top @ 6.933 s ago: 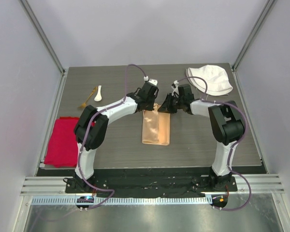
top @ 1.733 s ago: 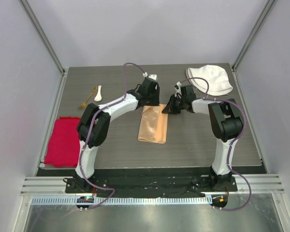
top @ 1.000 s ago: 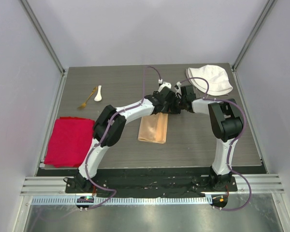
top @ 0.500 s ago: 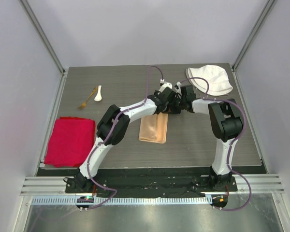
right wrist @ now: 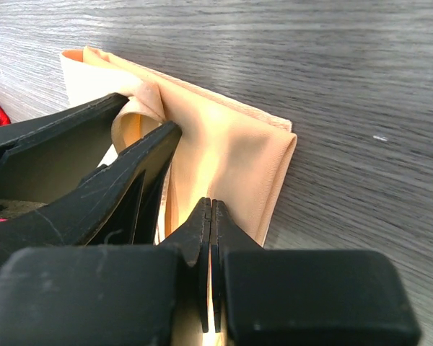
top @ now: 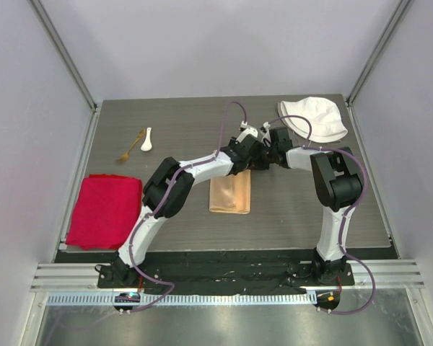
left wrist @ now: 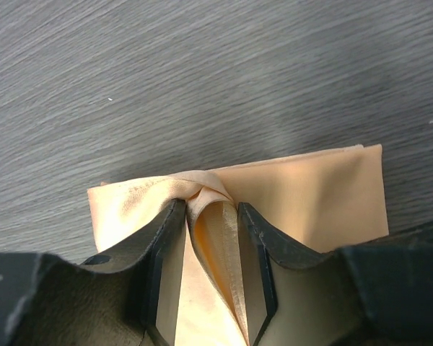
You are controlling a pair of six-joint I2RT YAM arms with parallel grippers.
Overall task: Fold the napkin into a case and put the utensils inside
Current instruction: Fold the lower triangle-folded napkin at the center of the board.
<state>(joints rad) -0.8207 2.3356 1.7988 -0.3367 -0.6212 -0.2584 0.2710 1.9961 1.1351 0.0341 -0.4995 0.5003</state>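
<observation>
Napkin (top: 231, 194) is gripped at its far end by the right hand. The rest is laid flat mid-bench (top: 303, 209) as a narrow layered strip.

Left hand (left wrist: 209, 216): fingers are part-way together, with a raised ridge of the top layer between them, not yet pinched. Cloth is puckered at the fingertips, so that layer is judged to be lifted off the ones beneath, probably to open a pocket mouth.

Right hand (right wrist: 210, 209): fingers are pressed together. A sliver of peach cloth is seen in the seam between them, so a thin layer is taken to be clamped. It is set just beside the left hand, nearer the strip's right edge. It is judged to be the anchor, so the stack isn't dragged while the top layer is worked.

The folded corner seen from the right wrist is square, and the layers there are undisturbed.

Spoon (top: 147, 140) and fork (top: 130, 149) are left together at the far left of the bench, well apart from the napkin. Insertion is not yet begun; pocket forming is judged to be the step in hand.

Red cloth (top: 105, 211) at near left and white hat (top: 314, 117) at far right are not involved.

Risk: the cloth looks slick and the right hand's pinch is thin, so a slip is likely. If the hands are pulled apart too hard, the fold could be undone.
</observation>
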